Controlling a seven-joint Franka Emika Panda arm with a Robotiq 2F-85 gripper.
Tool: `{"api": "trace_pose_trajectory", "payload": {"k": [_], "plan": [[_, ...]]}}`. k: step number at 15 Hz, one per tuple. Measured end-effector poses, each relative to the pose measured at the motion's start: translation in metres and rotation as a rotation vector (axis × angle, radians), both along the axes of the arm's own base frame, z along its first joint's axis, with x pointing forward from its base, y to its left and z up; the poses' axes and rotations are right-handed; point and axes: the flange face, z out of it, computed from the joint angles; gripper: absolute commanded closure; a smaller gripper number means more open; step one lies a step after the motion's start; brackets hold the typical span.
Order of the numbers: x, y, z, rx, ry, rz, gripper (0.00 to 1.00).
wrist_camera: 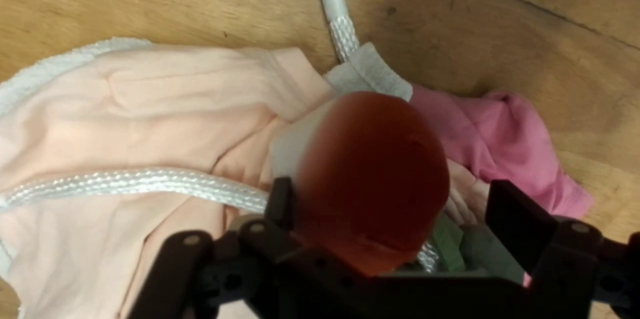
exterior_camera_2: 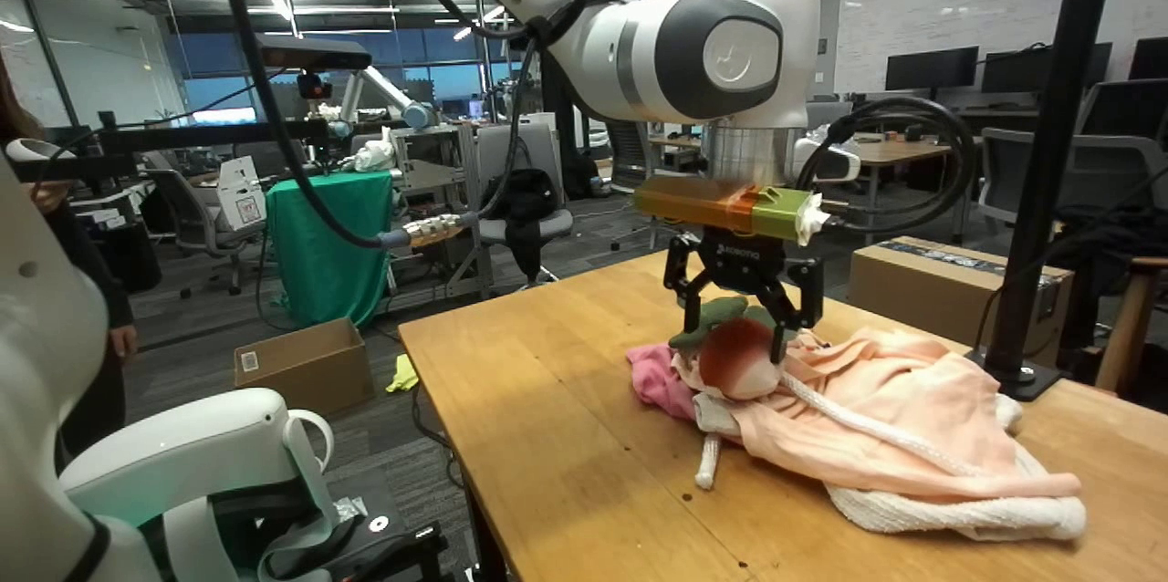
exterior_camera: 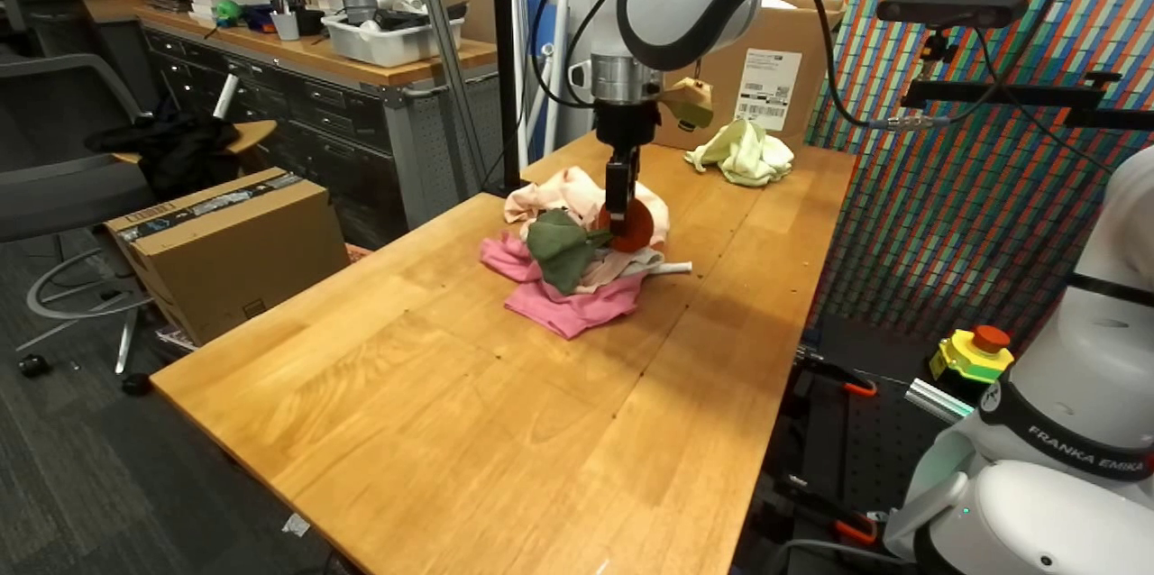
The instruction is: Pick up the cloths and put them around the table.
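"Honey-brown plank desk [exterior_camera: 487, 440], cloth pile [exterior_camera: 608, 270] around the middle. Progress, quick?"

"Early, looks like. Closest up in an exterior view: magenta cloth [exterior_camera: 577, 312], crumpled at the front of the pile. Not placed, I'd say."

"Pincer [exterior_camera_2: 735, 334]?"

"Spread wide, down at the pile, jaws astride the red toy [exterior_camera_2: 741, 361]. Wrist view has a clear gap on one side, so nothing pinched. Contact on the other side, can't tell."

"Toy isn't a target."

"Nope. It sits on the cloths, green leaves [exterior_camera: 561, 255] next to it, white rope [wrist_camera: 150, 182] over the peach cloth [exterior_camera_2: 885, 390]. My guess: toy and rope need shifting before those cloths come free."

"Peach placed?"

"Doubt it. Bunched up behind the magenta one, whitish cloth [exterior_camera_2: 922, 514] poking out from under it. So three in one pile, all left to do."

"Anything set apart?"

"Yellow-green cloth [exterior_camera: 744, 159], far end of the desk, well apart from the pile, near the cardboard box [exterior_camera: 773, 70]. Count it as one done, probably; can't tell if that's its final spot."
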Motion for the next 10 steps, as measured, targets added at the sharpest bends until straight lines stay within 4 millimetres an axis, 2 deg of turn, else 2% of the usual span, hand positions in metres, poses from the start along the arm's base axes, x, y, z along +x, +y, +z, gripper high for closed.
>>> {"api": "trace_pose_trajectory", "payload": {"k": [5,6,8,10], "plan": [[0.0,0.0,-0.015,0.0,0.013,0.0,0.01],[0.0,0.0,-0.017,0.0,0.015,0.0,0.26],[0.001,-0.001,-0.019,0.0,0.014,-0.001,0.3],[0.002,-0.001,-0.019,-0.001,0.004,-0.003,0.48]]}}
